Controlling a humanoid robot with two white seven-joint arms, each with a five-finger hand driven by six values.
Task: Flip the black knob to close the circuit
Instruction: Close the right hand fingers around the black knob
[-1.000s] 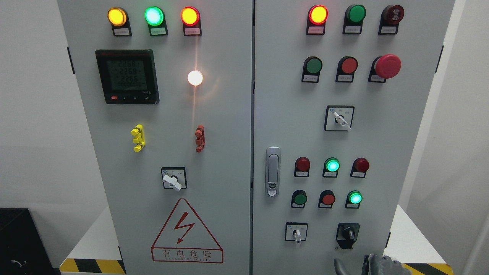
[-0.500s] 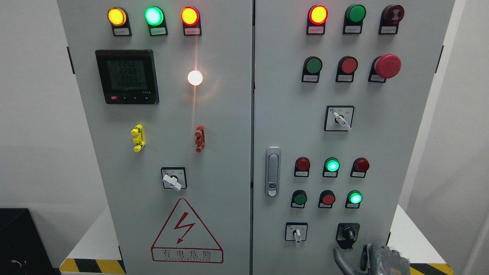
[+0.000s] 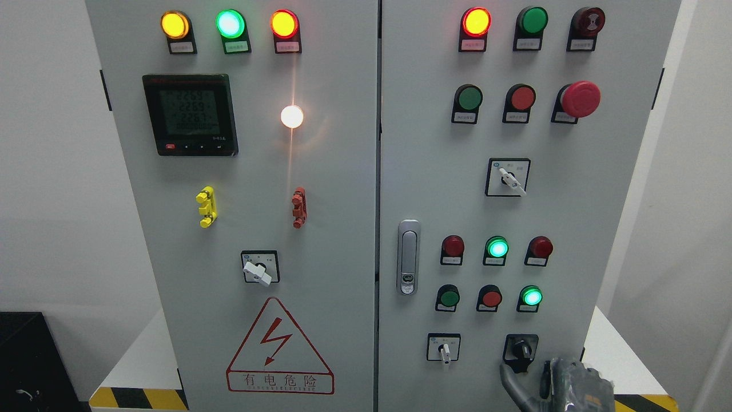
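The black knob (image 3: 521,348) sits in a black square plate at the lower right of the grey cabinet's right door (image 3: 434,171), its pointer roughly upright. My right hand (image 3: 557,388) rises from the bottom edge just below and right of the knob, grey fingers (image 3: 512,384) spread and curving upward. It holds nothing, and a small gap separates it from the knob. My left hand is out of view.
A white-handled selector (image 3: 444,348) is left of the knob; three round buttons (image 3: 490,297) lie above it. A silver door latch (image 3: 408,256) stands at the doors' seam. More selectors, lamps and a red mushroom stop (image 3: 580,98) fill the panel.
My right hand has come up from the bottom edge toward the black knob, showing more of its fingers. The knob has not turned.
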